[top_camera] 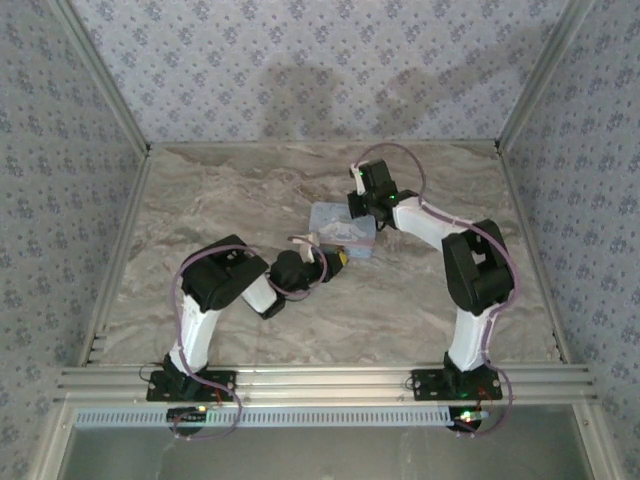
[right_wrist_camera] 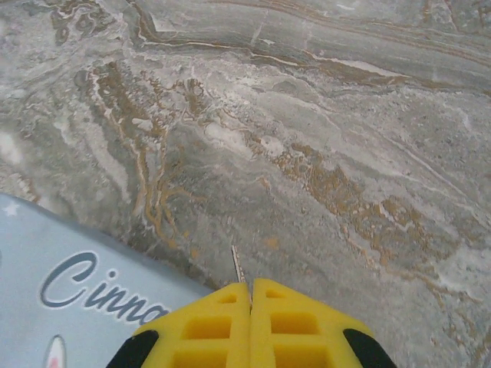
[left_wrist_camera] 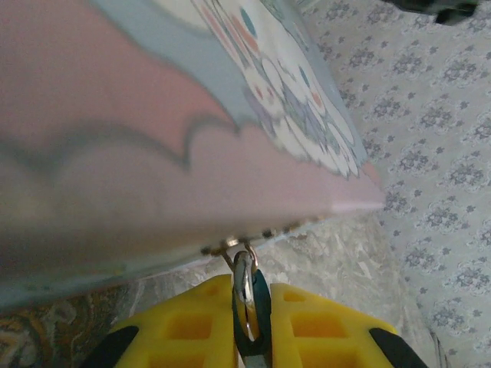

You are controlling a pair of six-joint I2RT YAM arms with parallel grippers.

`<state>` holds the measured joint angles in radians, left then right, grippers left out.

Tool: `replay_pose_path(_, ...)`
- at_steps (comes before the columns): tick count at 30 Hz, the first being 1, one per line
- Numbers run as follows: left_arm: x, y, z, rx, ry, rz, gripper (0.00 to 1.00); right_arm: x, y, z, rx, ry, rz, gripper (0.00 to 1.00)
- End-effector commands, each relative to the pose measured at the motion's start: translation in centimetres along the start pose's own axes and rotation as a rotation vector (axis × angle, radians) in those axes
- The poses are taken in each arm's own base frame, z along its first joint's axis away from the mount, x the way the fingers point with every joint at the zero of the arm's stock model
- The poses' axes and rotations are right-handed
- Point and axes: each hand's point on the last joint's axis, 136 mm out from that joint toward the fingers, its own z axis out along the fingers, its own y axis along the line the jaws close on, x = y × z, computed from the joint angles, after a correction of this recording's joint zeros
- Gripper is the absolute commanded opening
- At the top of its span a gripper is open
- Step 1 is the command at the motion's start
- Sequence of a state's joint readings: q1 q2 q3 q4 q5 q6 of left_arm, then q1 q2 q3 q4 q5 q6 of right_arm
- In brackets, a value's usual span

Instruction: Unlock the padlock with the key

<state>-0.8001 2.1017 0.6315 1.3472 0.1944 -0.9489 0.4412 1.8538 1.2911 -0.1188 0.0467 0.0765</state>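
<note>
- The left arm (top_camera: 215, 290) is bent low over the table (top_camera: 200, 200), its forearm reaching right toward the box (top_camera: 343, 232).
- The left gripper (top_camera: 338, 258) sits just at the box's near side. In the wrist view its yellow fingers (left_wrist_camera: 192, 322) are pinching the padlock (left_wrist_camera: 261, 303) between them.
- The padlock is a dark teal lump with a silvery shackle standing on edge in the gap between the fingers, right under the box's lower edge.
- The shackle meets a small metal fitting (left_wrist_camera: 229, 246) on that edge. It looks hooked through it, but the picture is too blurred there to be sure.
- The box, light blue with a cartoon print and a pink band, lies flat near the middle of the table, between the two grippers.
- The right gripper (top_camera: 357, 205) hovers at the box's far right corner, pointing down at the marble.
- In its wrist view the right gripper (right_wrist_camera: 251, 290) has its yellow fingers pressed together on the key (right_wrist_camera: 238, 267), a thin pale sliver poking out past the tips.
- The key's tip hangs over bare table just beside the box's edge (right_wrist_camera: 84, 284), well apart from the padlock on the other side.
- The right arm (top_camera: 470, 270) stands folded at the right, its elbow high.
</note>
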Motion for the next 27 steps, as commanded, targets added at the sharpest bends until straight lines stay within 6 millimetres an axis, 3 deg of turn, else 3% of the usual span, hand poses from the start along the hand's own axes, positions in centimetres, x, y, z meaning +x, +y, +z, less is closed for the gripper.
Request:
replay_pose_path(1,3.6,4.1,-1.4,-0.159,0.136,-0.066,0.09,-1.5,-1.0,-2.8,-0.011,-0.060,0.052,0.00)
replay_pose_path(5,3.3,3.7,-1.5,-0.159,0.136,-0.064,0.09,-1.5,-2.8,-5.3,-0.003,-0.106,0.121,0.00)
replay_pose_path(8,3.2,3.2,-1.4,-0.153,0.144,-0.079,0.09,-1.6,-3.0,-8.2,-0.050,-0.166,0.182,0.00)
replay_pose_path(13,2.8,1.8,-1.1,-0.141,0.170,-0.101,0.09,-0.7,-0.7,-14.4,-0.259,-0.288,0.252,0.00)
replay_pose_path(18,1.7,-0.3,-0.6,-0.098,0.179,-0.134,0.09,2.3,0.9,-19.0,-0.425,-0.383,0.336,0.00)
replay_pose_path(23,0.7,-2.0,-0.2,-0.060,0.182,-0.167,0.09,5.5,2.5,-20.8,-0.560,-0.419,0.439,0.00)
replay_pose_path(27,-0.3,-2.9,-0.1,-0.032,0.171,-0.200,0.08,7.9,2.5,-20.3,-0.571,-0.413,0.519,0.00)
